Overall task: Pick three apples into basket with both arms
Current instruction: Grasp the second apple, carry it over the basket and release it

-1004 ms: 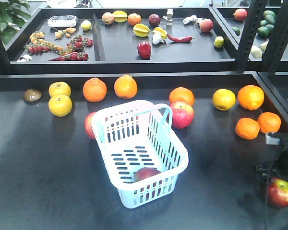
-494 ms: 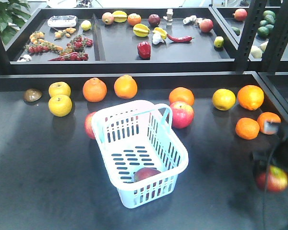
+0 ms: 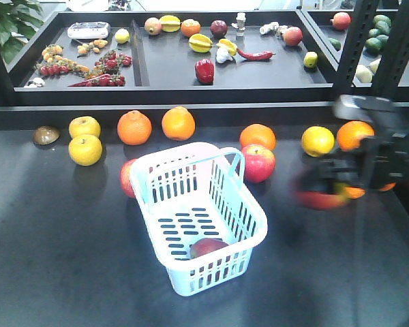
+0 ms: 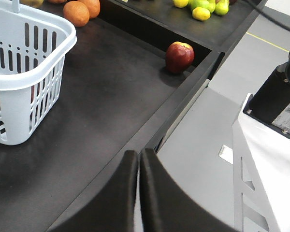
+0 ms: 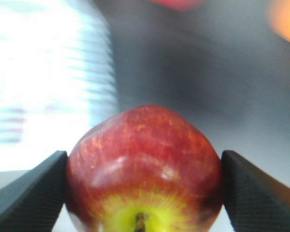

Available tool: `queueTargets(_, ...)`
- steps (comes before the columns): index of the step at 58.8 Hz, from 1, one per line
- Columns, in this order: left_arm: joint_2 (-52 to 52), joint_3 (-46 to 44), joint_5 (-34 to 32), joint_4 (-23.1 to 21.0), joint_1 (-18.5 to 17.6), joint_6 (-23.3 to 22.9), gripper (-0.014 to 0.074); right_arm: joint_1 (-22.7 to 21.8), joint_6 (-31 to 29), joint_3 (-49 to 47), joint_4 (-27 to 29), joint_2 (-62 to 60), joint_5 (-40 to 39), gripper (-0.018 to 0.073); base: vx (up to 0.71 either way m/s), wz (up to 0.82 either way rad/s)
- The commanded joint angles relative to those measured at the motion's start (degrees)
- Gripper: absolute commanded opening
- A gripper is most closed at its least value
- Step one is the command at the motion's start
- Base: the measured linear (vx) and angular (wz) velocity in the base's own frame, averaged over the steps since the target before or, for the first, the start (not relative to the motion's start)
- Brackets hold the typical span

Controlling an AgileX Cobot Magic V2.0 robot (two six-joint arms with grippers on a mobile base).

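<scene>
The pale blue basket (image 3: 198, 218) stands mid-table with one dark red apple (image 3: 208, 246) inside. Right of it, above the table, my right gripper (image 3: 322, 196) is blurred by motion and shut on a red apple (image 5: 142, 159) with a yellow stem end. The right wrist view shows its black fingers (image 5: 38, 191) pressing both sides of the fruit, with the basket (image 5: 48, 72) a white blur at left. Another red apple (image 3: 127, 178) lies half hidden behind the basket's left side. My left gripper (image 4: 138, 155) is shut and empty over the table's edge, the basket (image 4: 19, 72) to its left.
Oranges (image 3: 178, 123), yellow fruit (image 3: 86, 150) and a pink-red apple (image 3: 258, 163) line the table's back. A shelf of mixed produce (image 3: 204, 71) lies behind it. A black post (image 3: 354, 48) rises at right. In the left wrist view a red apple (image 4: 179, 56) sits in the table corner.
My right gripper has lifted the red apple from the table's front right and carried it up and leftward, toward the basket. The basket and other fruit have not moved.
</scene>
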Motion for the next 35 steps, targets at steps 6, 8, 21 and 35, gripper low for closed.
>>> queueTargets(6,0.33,-1.33,0.41,-0.89,-0.38,-0.54,-0.0006,11.07,-1.23,-0.99,6.33,-0.59,-7.18,0.0085,0.0,0.0)
queueTargets(8,0.33,-1.33,0.41,-0.89,-0.38,-0.54,-0.0006,12.69,-1.48,-0.99,6.33,0.23,-8.84,0.0123,0.0,0.0)
queueTargets(21,0.33,-1.33,0.41,-0.89,-0.38,-0.54,-0.0006,19.25,-2.83,-0.99,6.43,5.01,-20.21,0.0505,0.0,0.0)
queueTargets(35,0.33,-1.33,0.41,-0.89,-0.38,-0.54,-0.0006,19.87,-2.75,-0.99,8.4,6.65,-25.93,0.0706,0.0,0.0)
